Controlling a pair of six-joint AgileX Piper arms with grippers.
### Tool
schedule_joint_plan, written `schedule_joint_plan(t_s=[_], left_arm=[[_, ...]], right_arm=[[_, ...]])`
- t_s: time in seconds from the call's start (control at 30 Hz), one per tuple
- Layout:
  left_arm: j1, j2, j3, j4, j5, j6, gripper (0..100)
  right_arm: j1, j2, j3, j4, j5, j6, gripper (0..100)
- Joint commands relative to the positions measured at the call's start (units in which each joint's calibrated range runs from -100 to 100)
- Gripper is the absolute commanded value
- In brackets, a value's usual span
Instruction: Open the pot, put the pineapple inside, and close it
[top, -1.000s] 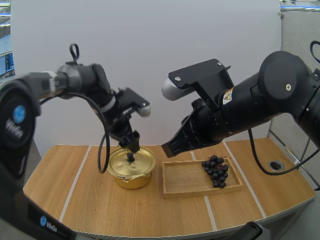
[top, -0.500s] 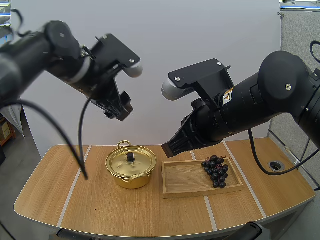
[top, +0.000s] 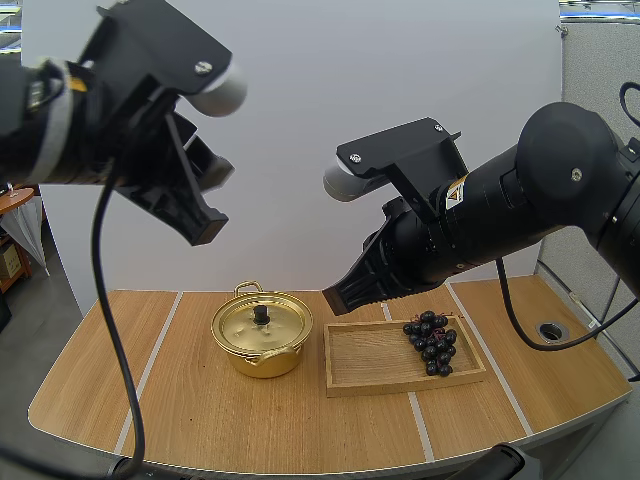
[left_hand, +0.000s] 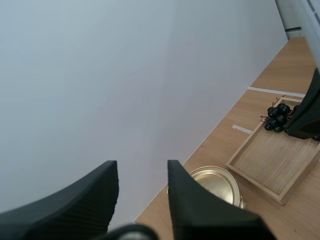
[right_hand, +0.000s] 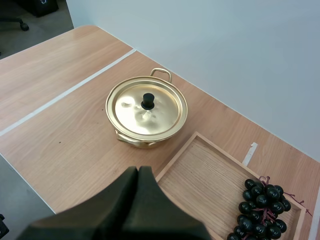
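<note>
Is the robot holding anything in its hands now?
Nothing is held. The left hand is open and empty; the right hand is shut on nothing. The lid sits on the pot.

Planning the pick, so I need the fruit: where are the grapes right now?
In the high view the grapes lie at the right end of the tray, which sits on the table just right of the pot.

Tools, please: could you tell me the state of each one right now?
Left tool: open, holding nothing.
Right tool: closed, holding nothing.
</note>
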Motion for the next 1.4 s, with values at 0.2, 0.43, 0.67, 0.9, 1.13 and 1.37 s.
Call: schedule_joint_plan(t_s=[0.2,0.43,0.67,0.9,1.13,1.37], left_arm=[[-0.15,-8.5,-0.4,-0.3,1.7,-8.8,0],[-0.15,-11.0,-0.4,-0.6,0.8,-10.3,0],[-0.15,-14.9,-0.4,-3.1,-7.4,-14.9,0],[-0.15,-21.6,1.1,-3.2,-17.5,-20.6,0],[-0.15,-29.8,8.8,-2.8,-28.0,-21.5,0],[-0.09,-32.3,16.7,8.8,-36.2,-32.7,0]], right_arm=[[-0.2,-2.0,0.1,2.7,-1.1,1.7,0],[-1.6,-7.6,0.1,2.2,-5.4,4.4,0],[-4.4,-17.2,0.1,1.3,-15.7,4.4,0],[-8.1,-29.6,0.1,-1.5,-27.2,6.6,0],[-13.0,-33.3,-0.2,-2.8,-31.4,11.0,0],[-16.6,-33.3,0.5,-2.4,-36.8,14.7,0]])
